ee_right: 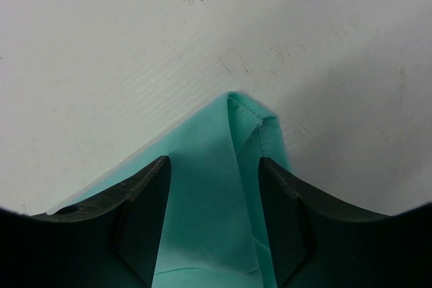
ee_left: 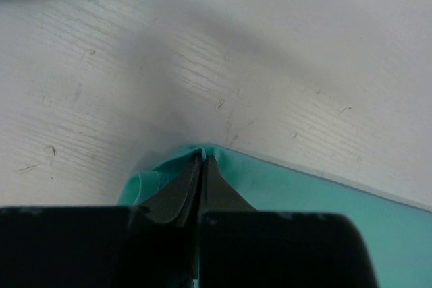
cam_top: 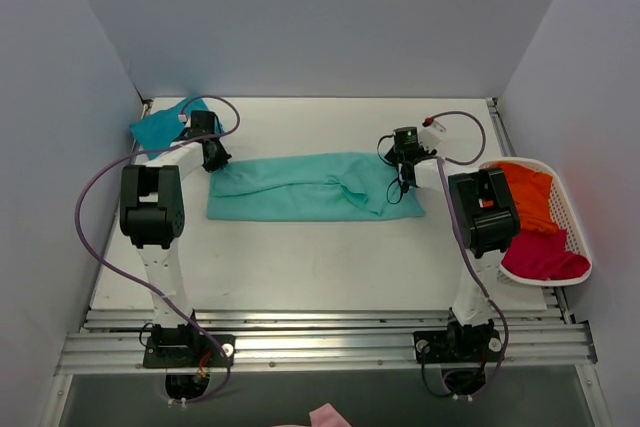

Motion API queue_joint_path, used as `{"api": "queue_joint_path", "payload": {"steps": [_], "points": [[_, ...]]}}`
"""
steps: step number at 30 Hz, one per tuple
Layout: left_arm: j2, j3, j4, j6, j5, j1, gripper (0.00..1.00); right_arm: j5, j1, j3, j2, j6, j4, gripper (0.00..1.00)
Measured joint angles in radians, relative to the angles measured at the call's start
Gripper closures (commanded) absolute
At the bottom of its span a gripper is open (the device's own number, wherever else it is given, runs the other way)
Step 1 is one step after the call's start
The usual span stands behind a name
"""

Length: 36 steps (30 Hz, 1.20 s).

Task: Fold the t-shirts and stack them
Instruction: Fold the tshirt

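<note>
Jaws of the left gripper (ee_left: 202, 158) pinch one corner of the mint-green t-shirt (cam_top: 300, 187), folded mid-frame in the top view; the right gripper (ee_right: 212, 163) stands half open astride another corner. Limp, light cloth: corners look the best hold.

The left arm (cam_top: 150, 209) and right arm (cam_top: 484, 209) are each showing white tubular links joined by boxy black housings; the right one is bearing a small red mark (cam_top: 487, 203). Greyish-violet cables (cam_top: 78, 212) are running along both. Black base plates (cam_top: 186, 347) are carrying bright screws. The fingers (ee_right: 145, 214) are appearing matte black and tapered.
</note>
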Motion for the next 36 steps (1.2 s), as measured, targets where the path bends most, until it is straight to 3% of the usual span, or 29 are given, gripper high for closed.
{"api": "queue_joint_path", "payload": {"steps": [6,11,14,16,26,36], "points": [[0.002,0.019,-0.007,0.000,0.006,0.000,0.98,-0.002,0.000,0.000,0.007,0.001,0.022,0.77],[0.006,0.032,-0.007,0.000,0.014,0.002,0.98,-0.005,0.000,0.008,0.033,0.000,0.027,0.80],[0.016,0.039,-0.008,0.000,0.022,0.005,0.98,-0.004,-0.002,0.019,0.052,-0.001,0.033,0.89],[0.020,0.040,-0.009,0.000,0.027,0.008,0.98,-0.008,-0.005,0.023,0.058,-0.002,0.038,1.00],[0.039,0.131,-0.034,-0.001,0.062,0.040,0.98,-0.022,-0.034,0.109,0.065,-0.002,0.020,1.00],[0.216,0.409,-0.079,-0.032,0.182,0.106,0.98,-0.073,-0.065,0.290,0.193,-0.003,0.005,1.00]]}}
